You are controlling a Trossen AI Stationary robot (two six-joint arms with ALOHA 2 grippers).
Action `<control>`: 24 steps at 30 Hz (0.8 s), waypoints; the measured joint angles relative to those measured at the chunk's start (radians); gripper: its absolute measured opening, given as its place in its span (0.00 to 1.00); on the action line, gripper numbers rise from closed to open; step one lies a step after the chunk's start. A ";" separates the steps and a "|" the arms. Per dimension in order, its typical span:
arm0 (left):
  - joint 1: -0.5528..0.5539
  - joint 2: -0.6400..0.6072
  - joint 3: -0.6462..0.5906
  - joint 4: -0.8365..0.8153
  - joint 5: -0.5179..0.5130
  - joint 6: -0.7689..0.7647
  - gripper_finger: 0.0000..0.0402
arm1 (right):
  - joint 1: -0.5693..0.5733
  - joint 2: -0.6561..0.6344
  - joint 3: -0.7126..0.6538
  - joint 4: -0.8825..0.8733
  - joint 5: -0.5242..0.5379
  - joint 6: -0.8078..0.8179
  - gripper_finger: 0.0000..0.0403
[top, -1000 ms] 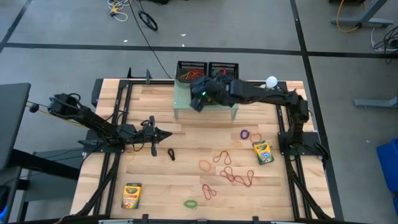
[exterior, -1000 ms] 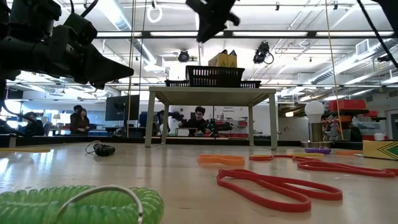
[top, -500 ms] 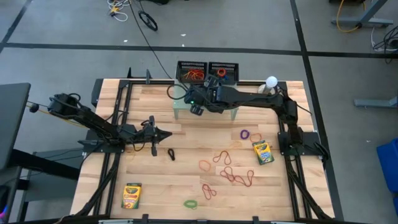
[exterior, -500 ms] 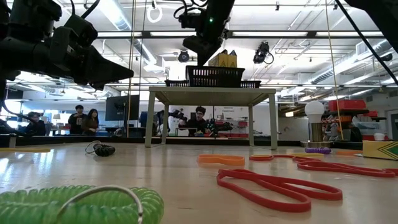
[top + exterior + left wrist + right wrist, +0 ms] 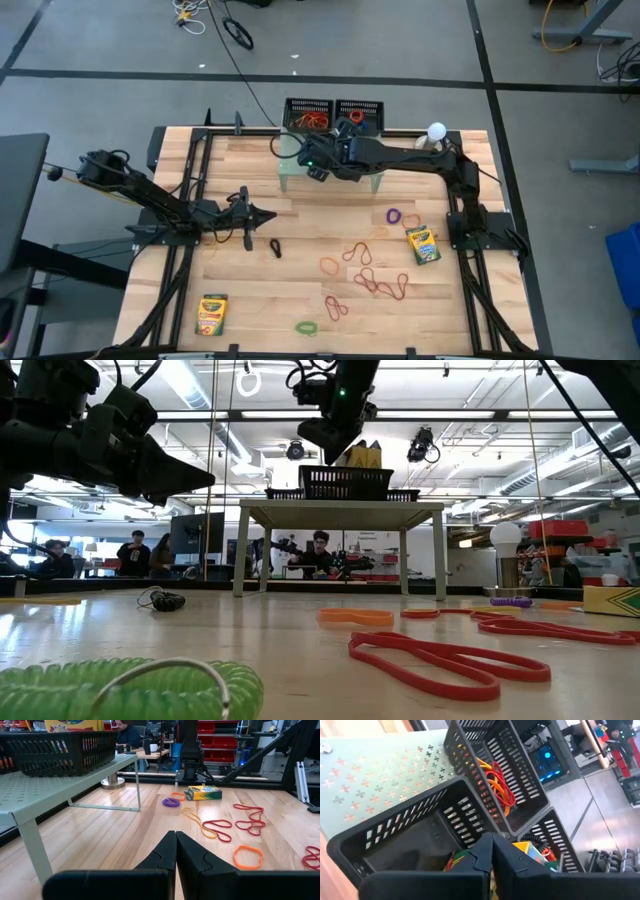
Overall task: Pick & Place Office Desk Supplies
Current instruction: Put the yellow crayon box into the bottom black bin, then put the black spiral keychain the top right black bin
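My right gripper (image 5: 491, 851) hangs shut over the near edge of a black mesh tray (image 5: 415, 827), holding a crayon box by its thin edge. That tray holds yellow-and-green crayon boxes (image 5: 532, 852), whose tops show in the low view (image 5: 358, 455). The tray beside it holds red and orange rubber bands (image 5: 495, 782). Two more crayon boxes (image 5: 212, 313) (image 5: 423, 243) lie flat on the table. Loose rubber bands (image 5: 365, 270) lie between them. My left gripper (image 5: 262, 216) waits shut and level above the table's left half, and a black band (image 5: 274, 247) lies near it.
Both trays (image 5: 333, 115) stand on a pale green perforated riser (image 5: 296, 172) at the table's far edge. A white globe (image 5: 436, 130) stands to its right. A green band (image 5: 306, 327) and a purple one (image 5: 394, 215) lie apart. People sit in the room beyond.
My right gripper has sunk toward the trays, drawn a little toward the table's left and near edges, and rolled about its own line. My left arm has kept still.
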 joint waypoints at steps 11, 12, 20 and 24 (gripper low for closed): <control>-0.002 0.000 0.000 -0.041 0.022 -0.001 0.02 | 0.105 -0.115 -0.040 0.008 -0.018 0.012 0.01; -0.002 0.000 0.000 -0.042 0.025 0.000 0.02 | 0.124 -0.133 -0.073 0.034 -0.030 0.010 0.01; -0.002 0.000 0.000 -0.043 0.066 0.007 0.02 | 0.242 -0.354 -0.601 0.642 -0.219 -0.091 0.01; 0.000 0.006 0.004 -0.059 0.114 -0.049 0.02 | 0.313 -0.463 -0.815 0.901 -0.265 -0.121 0.01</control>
